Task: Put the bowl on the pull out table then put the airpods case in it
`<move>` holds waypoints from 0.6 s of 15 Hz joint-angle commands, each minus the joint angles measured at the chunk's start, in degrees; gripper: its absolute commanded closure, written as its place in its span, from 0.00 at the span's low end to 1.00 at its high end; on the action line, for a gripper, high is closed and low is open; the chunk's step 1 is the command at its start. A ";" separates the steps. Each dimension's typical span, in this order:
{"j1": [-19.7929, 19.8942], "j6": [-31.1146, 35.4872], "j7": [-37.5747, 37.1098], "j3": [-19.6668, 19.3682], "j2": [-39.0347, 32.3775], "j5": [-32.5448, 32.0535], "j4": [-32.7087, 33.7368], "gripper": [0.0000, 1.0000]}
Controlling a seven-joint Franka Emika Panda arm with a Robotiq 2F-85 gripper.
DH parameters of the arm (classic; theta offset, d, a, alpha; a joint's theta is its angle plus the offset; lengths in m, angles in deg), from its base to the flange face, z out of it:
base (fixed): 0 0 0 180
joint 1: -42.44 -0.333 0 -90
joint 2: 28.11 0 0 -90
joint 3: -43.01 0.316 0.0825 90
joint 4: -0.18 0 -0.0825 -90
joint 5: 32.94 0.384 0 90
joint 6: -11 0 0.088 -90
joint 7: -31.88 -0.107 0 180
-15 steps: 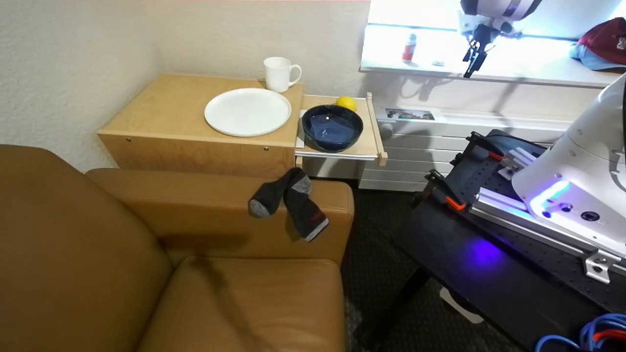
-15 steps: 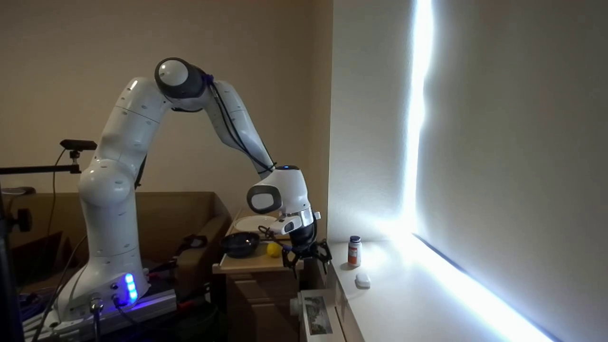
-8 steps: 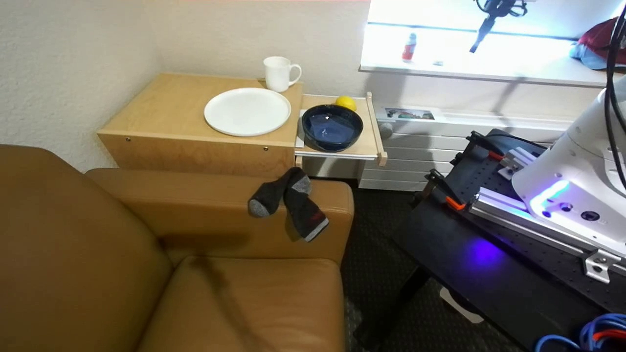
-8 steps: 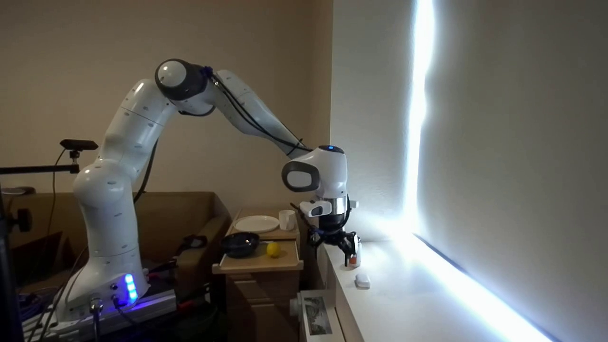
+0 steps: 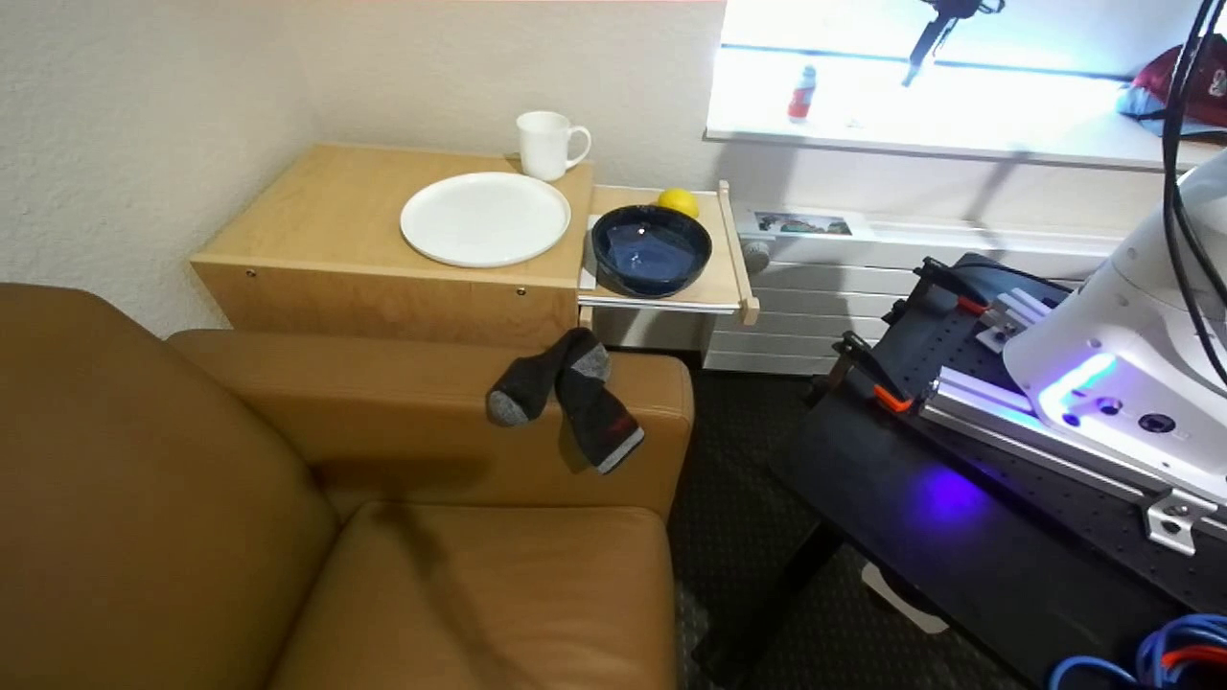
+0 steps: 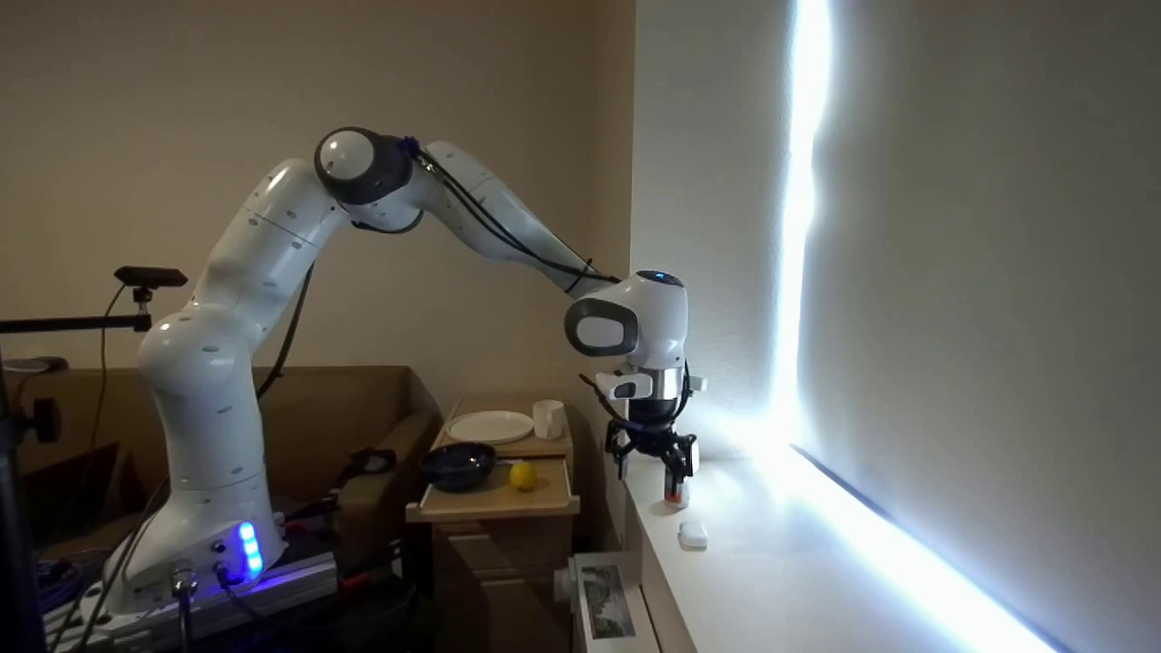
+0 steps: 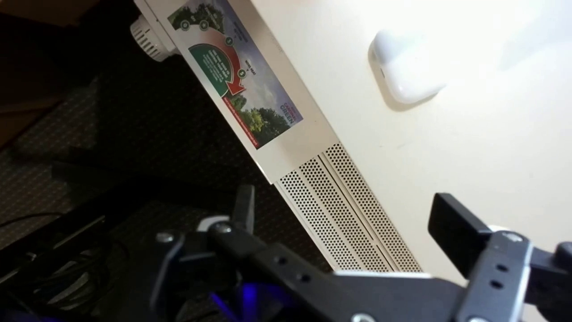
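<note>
A dark blue glossy bowl (image 5: pixel 652 254) sits upright on the pull out table (image 5: pixel 725 266), and nothing shows inside it. The white airpods case (image 7: pixel 404 74) lies on the white window sill, at the upper right of the wrist view; in an exterior view the airpods case (image 6: pixel 693 536) is near the sill's edge. My gripper (image 7: pixel 346 221) stands wide open above the sill edge and radiator, its fingers apart with nothing between them. In an exterior view the gripper (image 6: pixel 648 479) hangs higher than the case and to its left, not touching it.
A bottle (image 5: pixel 802 94) stands on the window sill (image 6: pixel 771 589), partly behind a finger in an exterior view. A yellow lemon-like object (image 5: pixel 678 202) lies beside the bowl. The larger side table carries a white plate (image 5: pixel 486 219) and mug (image 5: pixel 544 146). Below the sill runs a radiator (image 7: pixel 330 210).
In an exterior view my arm has swung right, from in front of the side table to over the sill edge, slowing lately. The gripper has stayed open. Bowl and case have not moved.
</note>
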 commanded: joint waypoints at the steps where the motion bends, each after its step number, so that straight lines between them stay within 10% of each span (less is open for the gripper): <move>1: 0.71 4.16 -6.59 3.30 -6.76 1.66 6.02 0.00; 9: 1.83 1.40 -34.22 3.25 -25.17 -1.95 27.82 0.00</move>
